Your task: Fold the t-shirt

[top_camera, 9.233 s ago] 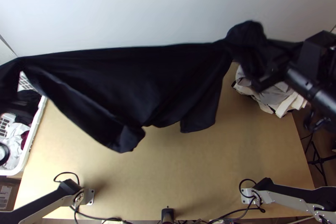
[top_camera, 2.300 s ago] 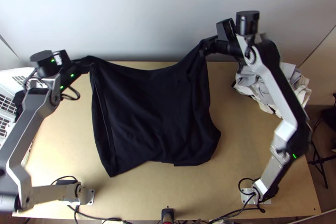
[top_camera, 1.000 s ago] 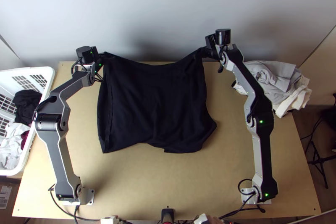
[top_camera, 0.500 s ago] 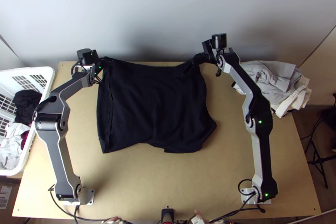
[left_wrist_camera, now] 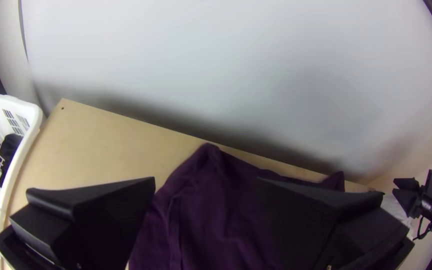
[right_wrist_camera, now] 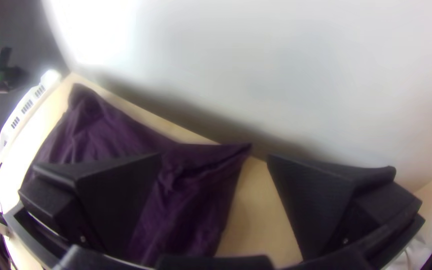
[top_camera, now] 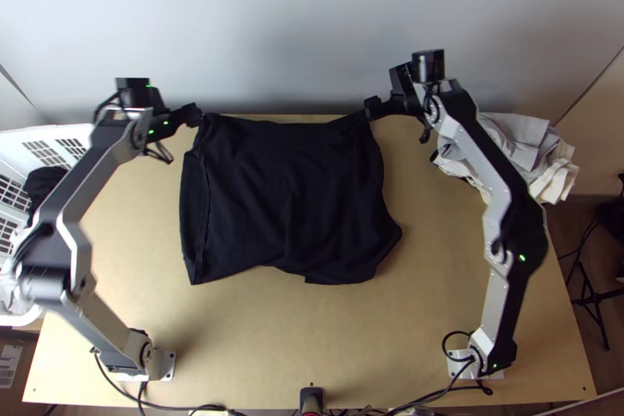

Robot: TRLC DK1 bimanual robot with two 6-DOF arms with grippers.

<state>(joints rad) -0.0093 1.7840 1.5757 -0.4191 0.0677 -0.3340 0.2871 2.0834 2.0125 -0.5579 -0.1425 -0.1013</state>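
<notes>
- both grippers have just let go: half a second ago they were at the far corners of the t-shirt (top_camera: 288, 197), and now the left gripper (left_wrist_camera: 206, 179) and the right gripper (right_wrist_camera: 215, 155) stand wide, with no cloth pinched.
- earlier i had the cloth stretched between them, its near part reaching further towards me; it has since been drawn back and laid down, and its near edge has held its place through the last second.
- for the task, i read this as the end of the spreading step. i see no finished fold, so the folding proper seems still ahead.
- the shirt lies on the table (top_camera: 312, 338), around the middle and up against the far edge, fairly flat with soft wrinkles. a long strip or seam runs down its left side, the near edge is uneven, and the right side bulges near the bottom.
- the left arm (top_camera: 101, 326) bends outward at the elbow, over the white basket (top_camera: 70, 131), then reaches up to the far left corner.
- the right arm (top_camera: 507, 307) leans outward too, then angles back in to the far right corner, passing beside the pale cloth pile (top_camera: 538, 154).
- next i'd straighten that bulge or take a side inward; a shallow grip could catch only one layer.
</notes>
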